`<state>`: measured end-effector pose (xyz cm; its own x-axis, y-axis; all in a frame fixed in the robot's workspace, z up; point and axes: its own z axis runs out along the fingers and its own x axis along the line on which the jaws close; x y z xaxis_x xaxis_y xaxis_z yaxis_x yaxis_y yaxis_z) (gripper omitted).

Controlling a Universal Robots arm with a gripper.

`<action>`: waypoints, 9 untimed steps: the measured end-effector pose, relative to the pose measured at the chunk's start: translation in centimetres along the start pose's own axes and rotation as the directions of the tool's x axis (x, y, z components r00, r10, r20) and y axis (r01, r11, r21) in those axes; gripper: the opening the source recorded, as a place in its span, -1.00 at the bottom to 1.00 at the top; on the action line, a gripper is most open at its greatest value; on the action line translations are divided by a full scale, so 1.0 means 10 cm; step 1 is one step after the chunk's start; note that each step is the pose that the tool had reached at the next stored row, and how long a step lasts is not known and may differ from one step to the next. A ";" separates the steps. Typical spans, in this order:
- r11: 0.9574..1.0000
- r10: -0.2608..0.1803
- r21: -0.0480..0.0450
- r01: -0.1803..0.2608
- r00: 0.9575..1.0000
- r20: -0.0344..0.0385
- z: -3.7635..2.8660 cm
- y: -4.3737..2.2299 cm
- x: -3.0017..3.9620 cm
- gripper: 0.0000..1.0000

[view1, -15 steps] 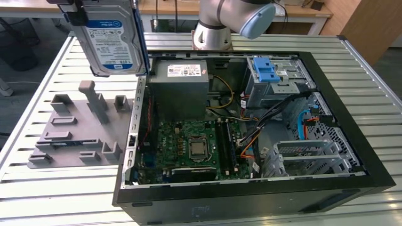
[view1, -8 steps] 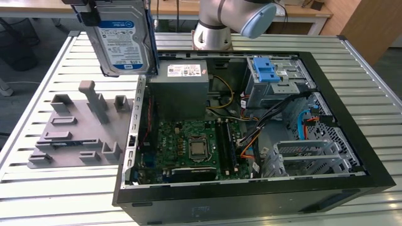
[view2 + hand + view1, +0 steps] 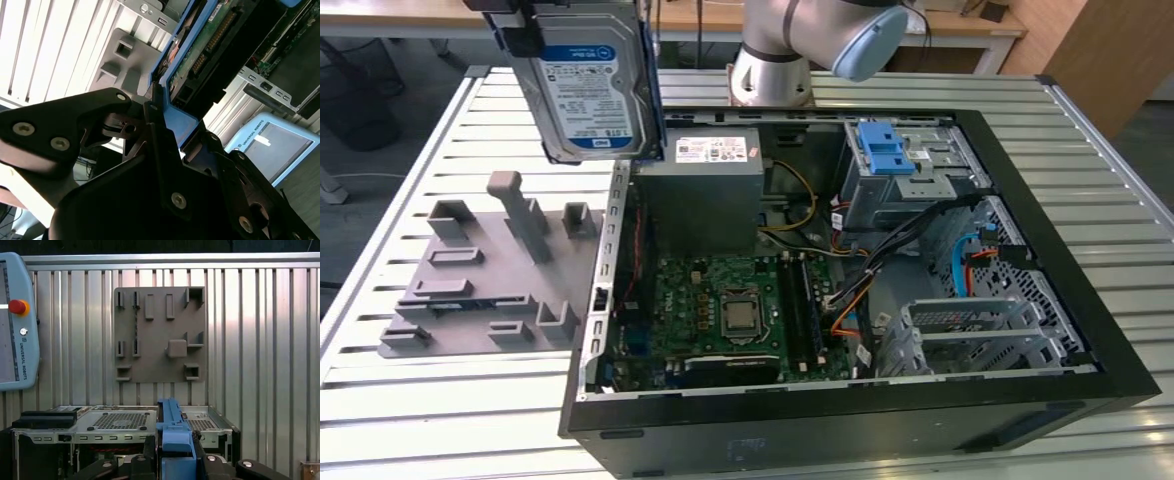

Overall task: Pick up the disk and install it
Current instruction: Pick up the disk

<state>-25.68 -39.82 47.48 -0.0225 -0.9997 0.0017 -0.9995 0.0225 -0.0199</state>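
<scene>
Pincer [image 3: 157, 112] clamped on blue bracket [image 3: 185, 120] of the disk [image 3: 594, 85], upper left of exterior view; likely rigid, dense, shock-sensitive, so bracket hold suits.

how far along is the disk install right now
Done: pickup. The disk hangs in the air, above the grey fixture plate and the computer case edge on the exterior view's left. In hand: the gripper is shut on its blue bracket. Left: installing; the disk is not yet inside the case and sits well apart from the drive bay.
</scene>
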 end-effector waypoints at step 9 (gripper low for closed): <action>1.000 0.000 -0.013 0.000 1.000 0.000 0.006 -0.132 0.052 -0.27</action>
<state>-24.37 -40.37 47.45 -0.0225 -0.9997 0.0019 -0.9997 0.0225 -0.0071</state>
